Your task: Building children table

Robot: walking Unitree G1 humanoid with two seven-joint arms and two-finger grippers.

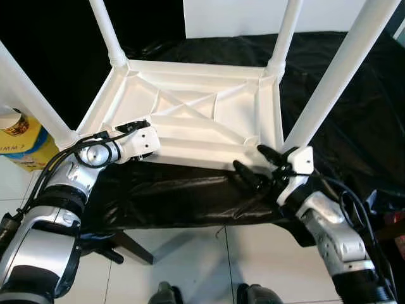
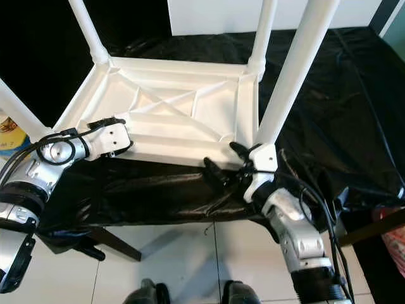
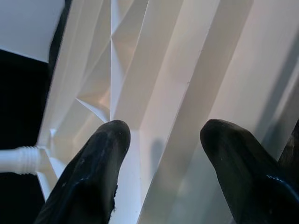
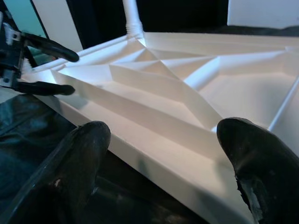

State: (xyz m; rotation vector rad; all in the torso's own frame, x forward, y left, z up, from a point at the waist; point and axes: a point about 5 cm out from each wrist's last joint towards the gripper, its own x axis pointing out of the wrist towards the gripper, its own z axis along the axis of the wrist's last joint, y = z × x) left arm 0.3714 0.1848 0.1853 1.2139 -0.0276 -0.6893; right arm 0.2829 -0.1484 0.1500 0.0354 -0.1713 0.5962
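Note:
A white plastic children's table [image 1: 190,114] lies upside down on a black-draped surface, ribbed underside up. Its legs stand upward: far left leg [image 1: 107,31], far right leg [image 1: 285,31], near right leg [image 1: 342,69], near left leg [image 1: 25,88]. My left gripper [image 3: 163,154] is at the table's near left edge, open over the ribs; its black fingers [image 4: 46,46] show spread apart in the right wrist view. My right gripper [image 1: 256,163] is open at the near rim, close to the near right corner, with the rim [image 4: 154,158] running between its fingers.
Black cloth [image 1: 190,196] covers the work surface and hangs over its front edge. A yellow container [image 1: 19,136] stands at the left. A white board [image 1: 240,16] leans at the back. White tiled floor [image 1: 202,266] lies below, with a dark support leg [image 1: 133,247].

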